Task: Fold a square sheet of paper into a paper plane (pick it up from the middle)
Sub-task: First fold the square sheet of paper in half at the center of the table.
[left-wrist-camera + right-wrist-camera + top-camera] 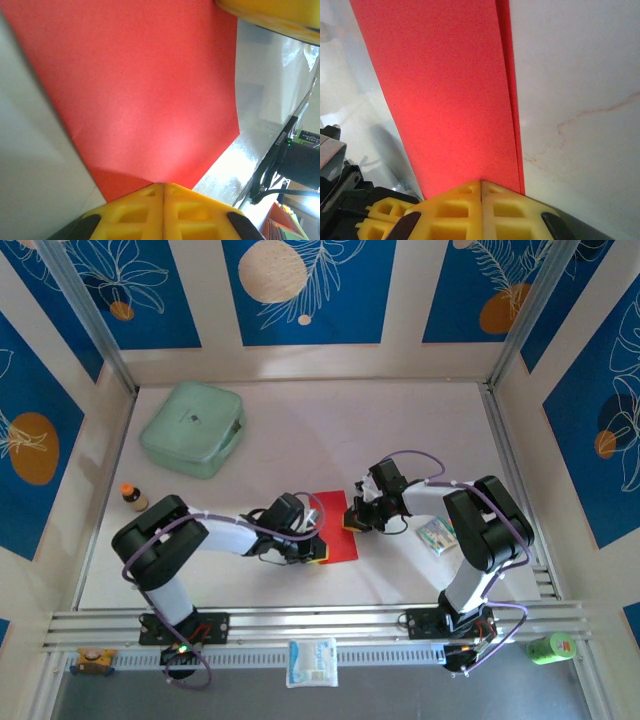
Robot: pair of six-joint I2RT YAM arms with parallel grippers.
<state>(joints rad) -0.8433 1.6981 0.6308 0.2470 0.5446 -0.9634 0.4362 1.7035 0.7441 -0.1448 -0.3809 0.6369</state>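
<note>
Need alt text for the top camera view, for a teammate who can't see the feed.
Two robot arms meet at a red sheet of paper mid-table, the left fingers shut on its near left corner and the right fingers shut on its right edge. A mint-green case sits far left, and a small white packet lies beside the right arm.
</note>
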